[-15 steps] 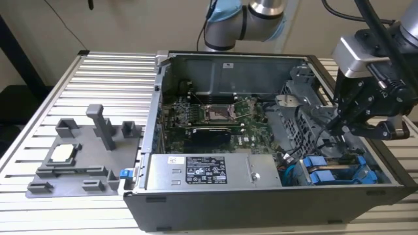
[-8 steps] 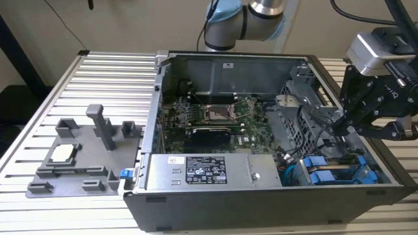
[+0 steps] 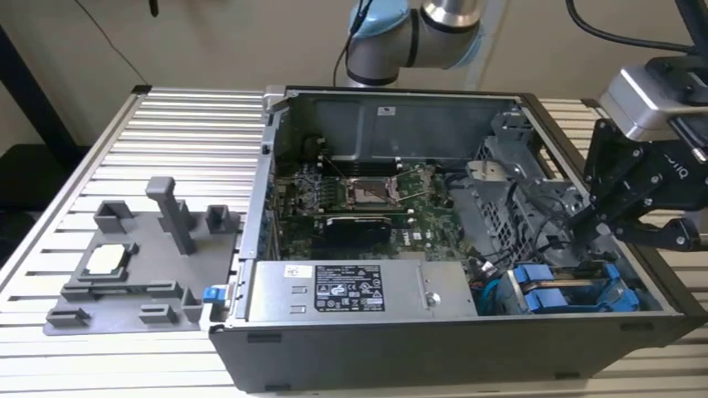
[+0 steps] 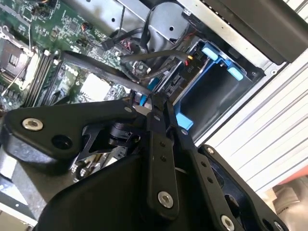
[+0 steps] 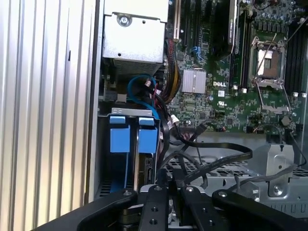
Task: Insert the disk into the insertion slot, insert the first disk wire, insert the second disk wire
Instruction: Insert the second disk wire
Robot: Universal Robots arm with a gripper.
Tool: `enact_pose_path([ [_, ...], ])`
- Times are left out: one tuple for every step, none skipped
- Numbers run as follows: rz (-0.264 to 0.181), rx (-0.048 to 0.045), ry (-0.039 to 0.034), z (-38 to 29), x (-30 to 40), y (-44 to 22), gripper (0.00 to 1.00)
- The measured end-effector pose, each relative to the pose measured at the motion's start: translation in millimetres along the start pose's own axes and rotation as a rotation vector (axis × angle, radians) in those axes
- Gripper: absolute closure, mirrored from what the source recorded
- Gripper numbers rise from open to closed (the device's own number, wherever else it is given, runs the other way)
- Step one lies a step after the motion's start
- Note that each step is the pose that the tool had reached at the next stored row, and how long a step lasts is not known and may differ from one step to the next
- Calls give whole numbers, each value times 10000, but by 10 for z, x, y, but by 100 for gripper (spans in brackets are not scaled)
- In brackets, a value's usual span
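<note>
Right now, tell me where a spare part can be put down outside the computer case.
Free: ribbed tabletop between the grey fixture tray and the computer case, and beyond the tray. Crowded: drive bay corner, where gripper, black cables and blue carriers meet.

You can see the disk (image 3: 553,299) already seated in the insertion slot (image 3: 575,290), the drive bay at the computer case's (image 3: 443,348) front corner, beside the power supply (image 3: 354,290). Its bright blue carrier ends (image 5: 130,137) stand upright, side by side. Black disk wires (image 5: 202,163) loop just above that bay, toward the motherboard (image 5: 231,96).
</note>
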State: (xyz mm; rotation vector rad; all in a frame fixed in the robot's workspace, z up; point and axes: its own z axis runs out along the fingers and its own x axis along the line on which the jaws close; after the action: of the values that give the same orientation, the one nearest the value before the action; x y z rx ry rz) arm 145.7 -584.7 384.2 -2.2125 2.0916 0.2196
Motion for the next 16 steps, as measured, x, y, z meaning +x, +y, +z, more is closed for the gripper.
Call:
enact_pose_path([
  [0, -3, 0, 2, 11, -2, 84],
  [1, -4, 0, 4, 21, -2, 84],
  [2, -4, 0, 9, 28, -2, 84],
  [3, -4, -3, 15, 33, -3, 84],
  [8, -4, -2, 21, 34, -3, 84],
  [12, -3, 1, 24, 35, -4, 84],
  [16, -2, 1, 26, 36, -4, 84],
  [24, -1, 0, 27, 36, -4, 84],
  [35, 2, -1, 27, 36, -4, 84],
  [37, 2, -1, 28, 36, -4, 84],
  [37, 2, -2, 28, 36, -4, 84],
  [37, 2, -2, 31, 37, -3, 84],
  [36, 2, -5, 35, 37, -4, 84],
  [37, 2, -2, 39, 38, -4, 84],
  [37, 2, -2, 44, 39, -4, 84],
  [38, 2, -2, 49, 40, -4, 84],
])
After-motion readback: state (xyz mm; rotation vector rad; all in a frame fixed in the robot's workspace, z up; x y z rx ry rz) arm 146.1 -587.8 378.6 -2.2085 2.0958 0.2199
